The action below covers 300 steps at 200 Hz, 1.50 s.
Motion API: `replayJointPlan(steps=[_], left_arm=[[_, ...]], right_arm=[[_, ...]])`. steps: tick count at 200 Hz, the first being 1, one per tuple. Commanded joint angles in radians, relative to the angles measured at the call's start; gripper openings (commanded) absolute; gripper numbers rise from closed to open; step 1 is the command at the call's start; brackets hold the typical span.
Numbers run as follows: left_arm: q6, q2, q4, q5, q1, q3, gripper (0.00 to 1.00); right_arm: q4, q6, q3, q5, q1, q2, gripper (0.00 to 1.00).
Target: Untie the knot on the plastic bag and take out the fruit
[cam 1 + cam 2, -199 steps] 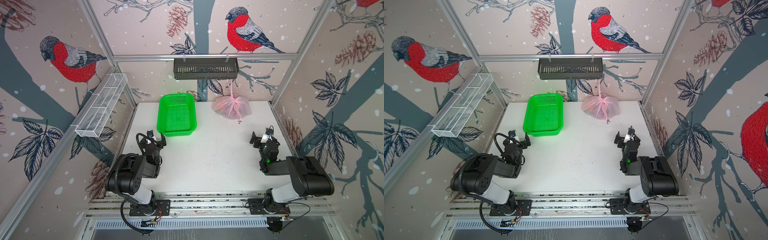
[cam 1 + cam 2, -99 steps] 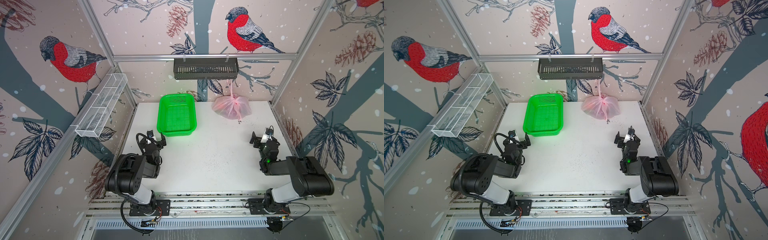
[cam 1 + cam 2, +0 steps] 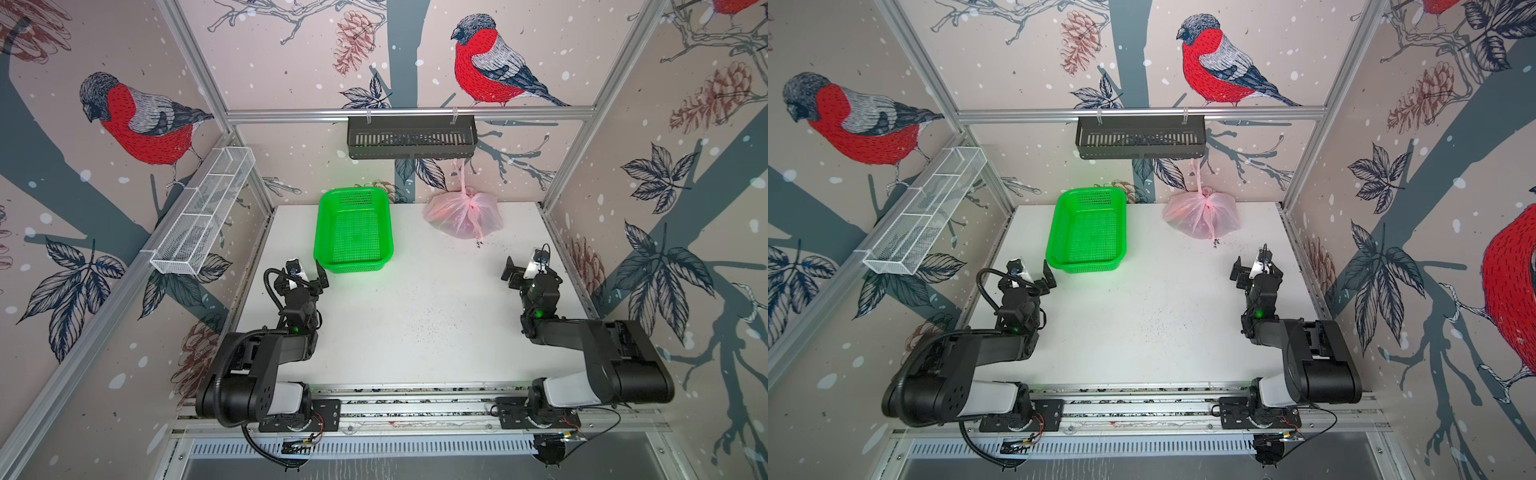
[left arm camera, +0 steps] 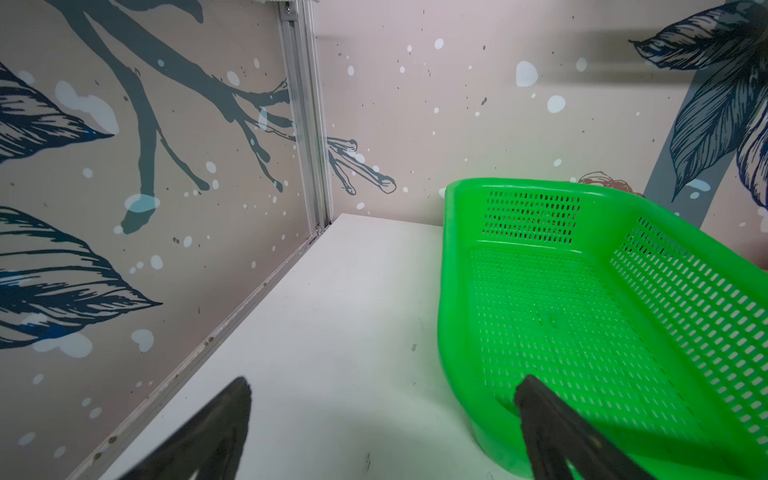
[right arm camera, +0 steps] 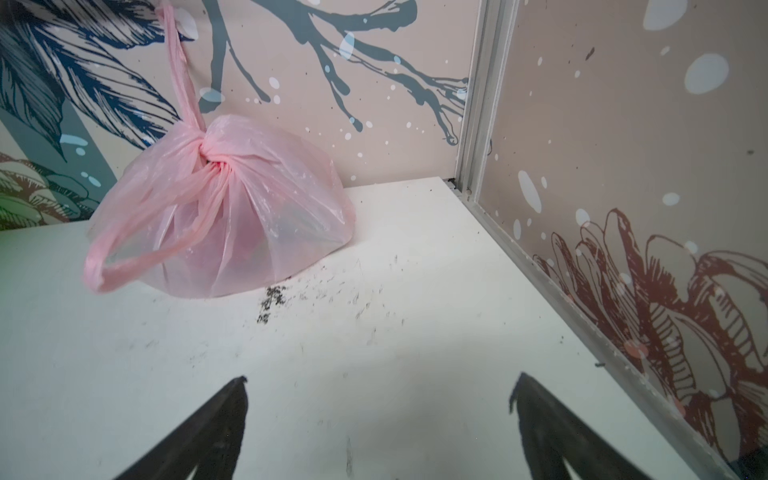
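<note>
The plastic bag (image 3: 461,216), a thin translucent pale pink carrier, was seen at the back of the white table (image 3: 415,316), close to the rear wall and below the black slotted hanging rack (image 3: 411,137). It was tied shut. The knot (image 5: 212,160), a small bunched twist of the same pink film, was found on the top of the bag, turned toward the front. From it one thin handle strip (image 5: 178,62) was drawn nearly upright toward the rack, while a second handle loop (image 5: 124,257) was draped down the front face to the table. The fruit (image 5: 245,241) could be made out only as a reddish shade through the film.

The right gripper (image 5: 380,380) was held over bare table with its jaws spread wide and nothing between them. The bag lay ahead of it and somewhat toward the middle of the table, near but not touched. The left gripper (image 4: 384,381) was likewise spread and empty, just beside the near corner of the bright green perforated plastic basket (image 3: 324,232), well apart from the bag. The right arm was judged the nearer. A forward reach toward the knot, across the upright strip, was judged to be called for.
</note>
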Motion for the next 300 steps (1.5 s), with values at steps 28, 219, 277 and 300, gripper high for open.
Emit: replayJointPlan(steps=[28, 219, 277, 300], left_arm=[[-0.219, -0.213, -0.409, -0.287, 0.003, 0.095, 0.99], [-0.244, 0.310, -1.212, 0.339, 0.153, 0.964, 0.98], [-0.213, 0.640, -1.434, 0.508, 0.156, 1.296, 0.91], [-0.207, 0.756, -1.488, 0.561, 0.156, 1.410, 0.81]], right_arm=[[-0.300, 0.101, 0.078, -0.008, -0.019, -0.049, 0.99], [-0.841, 0.313, 0.164, -0.103, 0.038, -0.474, 0.99], [-0.868, 0.282, 0.184, -0.095, 0.105, -0.472, 0.99], [-0.864, 0.287, 0.188, -0.100, 0.117, -0.459, 0.99]])
